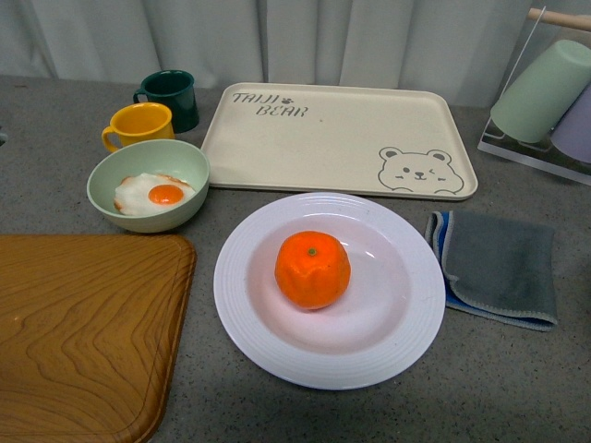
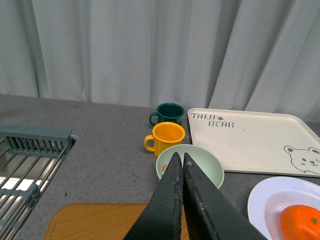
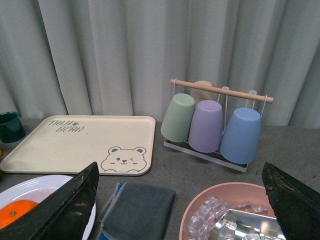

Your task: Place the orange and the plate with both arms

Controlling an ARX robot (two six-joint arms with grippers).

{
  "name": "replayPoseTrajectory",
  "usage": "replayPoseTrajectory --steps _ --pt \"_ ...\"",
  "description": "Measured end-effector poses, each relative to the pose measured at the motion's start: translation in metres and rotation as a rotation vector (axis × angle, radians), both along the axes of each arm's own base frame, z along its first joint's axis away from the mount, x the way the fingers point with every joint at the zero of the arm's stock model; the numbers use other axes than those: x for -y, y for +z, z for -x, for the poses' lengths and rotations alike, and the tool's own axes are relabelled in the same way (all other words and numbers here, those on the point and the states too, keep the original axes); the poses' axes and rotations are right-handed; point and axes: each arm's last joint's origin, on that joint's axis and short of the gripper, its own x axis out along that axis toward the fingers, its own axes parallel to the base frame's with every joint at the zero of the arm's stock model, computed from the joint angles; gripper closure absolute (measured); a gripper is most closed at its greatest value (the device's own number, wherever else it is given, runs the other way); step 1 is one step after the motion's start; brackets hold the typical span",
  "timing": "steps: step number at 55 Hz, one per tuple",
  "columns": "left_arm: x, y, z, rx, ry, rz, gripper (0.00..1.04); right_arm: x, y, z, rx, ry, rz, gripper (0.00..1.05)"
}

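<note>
Orange on white: the orange [image 1: 312,269] sits in the middle of the plate [image 1: 242,314], stem dot up. The plate lies flat on the grey tabletop [image 1: 517,388], straight ahead of the robot. Just behind the plate lies the beige tray [image 1: 337,138], with a bear drawn in one corner. To the plate's left stands the green bowl [image 1: 189,164] with a fried egg [image 1: 152,194] in it. Behind that bowl a yellow mug [image 1: 138,125] and a dark green mug [image 1: 171,97] stand close together. A wooden board [image 1: 83,332] lies at the near left, its edge near the plate's rim but apart from it. A folded grey cloth [image 1: 499,266] lies just beside the rim on the right. At the far right a rack [image 1: 545,92] holds upturned cups.

The left tool [image 2: 180,157] is closed, its two fingers pressed together with nothing between them. It hangs above the board and points toward the green bowl. The right tool [image 3: 180,167] is spread wide and holds nothing. Between its fingers [image 3: 70,202] show the cloth, the rack and a pink bowl [image 3: 210,191] with ice in it. Neither tool touches orange or plate.
</note>
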Motion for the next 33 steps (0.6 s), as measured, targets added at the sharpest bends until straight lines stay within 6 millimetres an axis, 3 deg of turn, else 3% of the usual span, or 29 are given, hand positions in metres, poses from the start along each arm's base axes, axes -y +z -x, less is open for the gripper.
replayPoseTrajectory --steps 33 --pt "0.000 0.002 0.018 0.007 0.000 0.000 1.01 0.000 0.000 0.000 0.000 0.000 0.000 0.09"
